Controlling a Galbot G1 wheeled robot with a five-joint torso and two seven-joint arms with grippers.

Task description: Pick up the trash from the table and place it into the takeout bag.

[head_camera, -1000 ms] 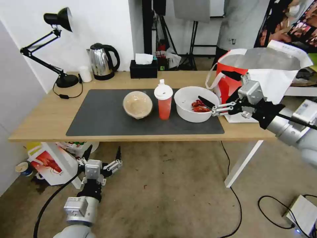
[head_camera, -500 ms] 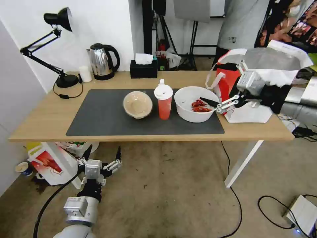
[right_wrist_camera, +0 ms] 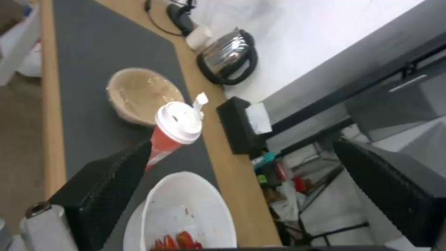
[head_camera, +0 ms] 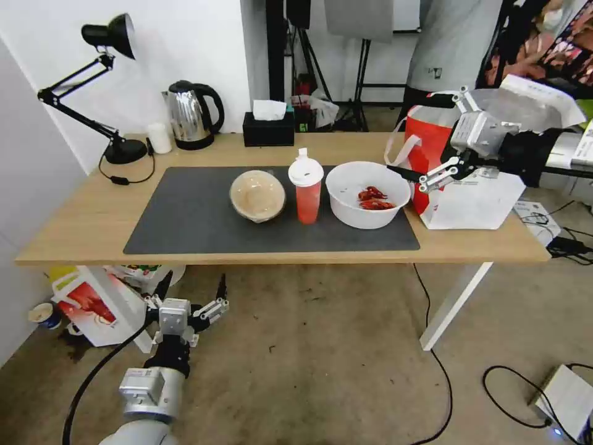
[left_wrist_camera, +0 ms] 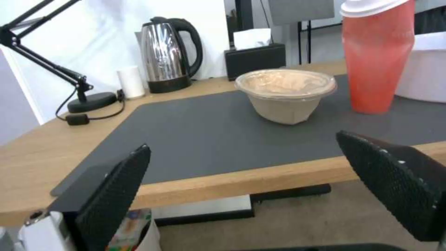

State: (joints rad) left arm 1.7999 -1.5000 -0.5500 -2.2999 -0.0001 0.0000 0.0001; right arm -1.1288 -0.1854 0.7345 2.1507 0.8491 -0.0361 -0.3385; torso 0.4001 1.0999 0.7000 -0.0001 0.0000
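Observation:
On the dark mat [head_camera: 185,216] of the light-wood table [head_camera: 80,216] stand three pieces of trash in a row: a beige bowl [head_camera: 257,196], a red cup with a white lid [head_camera: 307,191] and a white bowl with red crayfish scraps [head_camera: 367,194]. The red-and-white takeout bag [head_camera: 475,198] stands open at the table's right end. My right gripper [head_camera: 411,133] hovers open and empty between the white bowl's right rim and the bag. The right wrist view looks down on the cup [right_wrist_camera: 174,132] and white bowl [right_wrist_camera: 186,212]. My left gripper [head_camera: 191,287] hangs open below the table's front edge.
A steel kettle [head_camera: 191,114], a black tissue box [head_camera: 268,128], a small white roll [head_camera: 160,137] and a black desk lamp [head_camera: 117,148] line the table's back edge. A red-and-white carton [head_camera: 99,306] sits on the floor under the table's left end. A person stands behind the bag.
My right gripper has risen and drawn back to the right, from over the white bowl's rim to in front of the bag. The left arm has not moved.

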